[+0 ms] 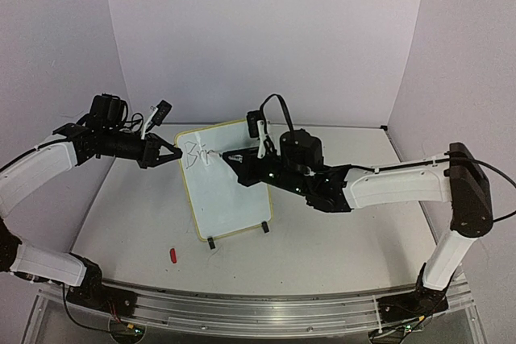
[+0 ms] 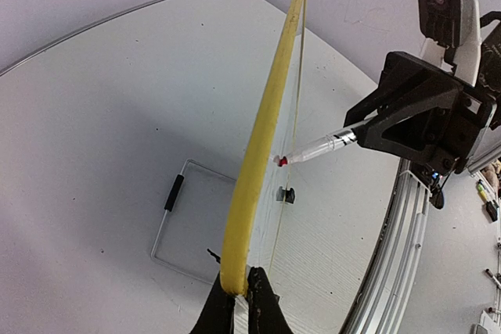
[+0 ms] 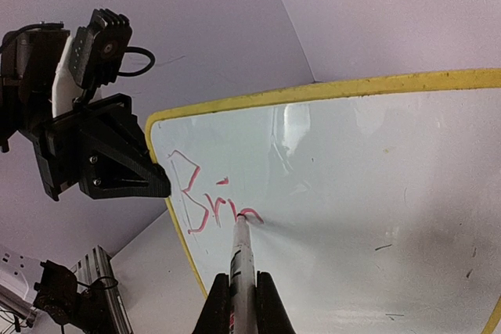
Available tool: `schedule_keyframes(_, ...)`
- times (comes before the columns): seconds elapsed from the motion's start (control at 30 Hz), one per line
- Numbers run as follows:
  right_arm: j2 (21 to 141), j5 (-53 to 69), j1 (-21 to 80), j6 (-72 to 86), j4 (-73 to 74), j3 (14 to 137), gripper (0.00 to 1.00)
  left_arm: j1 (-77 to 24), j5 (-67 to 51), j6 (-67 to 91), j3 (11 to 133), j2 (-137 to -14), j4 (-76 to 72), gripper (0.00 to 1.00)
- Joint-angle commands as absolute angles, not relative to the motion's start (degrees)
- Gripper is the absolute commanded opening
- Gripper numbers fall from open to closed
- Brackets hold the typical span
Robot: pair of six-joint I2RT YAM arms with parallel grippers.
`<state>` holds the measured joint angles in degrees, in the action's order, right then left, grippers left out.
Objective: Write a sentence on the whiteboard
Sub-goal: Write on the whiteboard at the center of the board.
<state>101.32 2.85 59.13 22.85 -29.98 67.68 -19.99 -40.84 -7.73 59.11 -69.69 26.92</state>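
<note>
Whiteboard [image 1: 230, 191]: brace by its edge, pinched in left gripper [image 2: 241, 291]. With marker [image 3: 241, 244] clenched in right gripper [image 3: 241, 295], press lightly, extending sentence [image 3: 210, 202] toward frame right.

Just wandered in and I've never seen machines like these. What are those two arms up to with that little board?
The left gripper is shut on the left edge of the whiteboard, steadying it upright on the table. The right gripper is shut on a marker whose tip touches the board. Only the first red letters of the sentence, roughly "Bri", are written. A small red piece lies on the table.
</note>
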Motion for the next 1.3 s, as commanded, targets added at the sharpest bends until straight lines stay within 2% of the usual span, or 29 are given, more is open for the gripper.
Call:
schedule_keyframes(0.0, 101.20, 1.30, 58.55, 23.33, -29.78, 66.93, 0.00, -21.36, -36.82, -11.01, 58.52, -71.67, 30.15, 0.00)
schedule_keyframes(1.27, 97.32, -3.05, 58.61, 21.59, -30.35, 66.35, 0.00, -21.45, -36.62, -11.03, 58.59, -71.95, 30.24, 0.00)
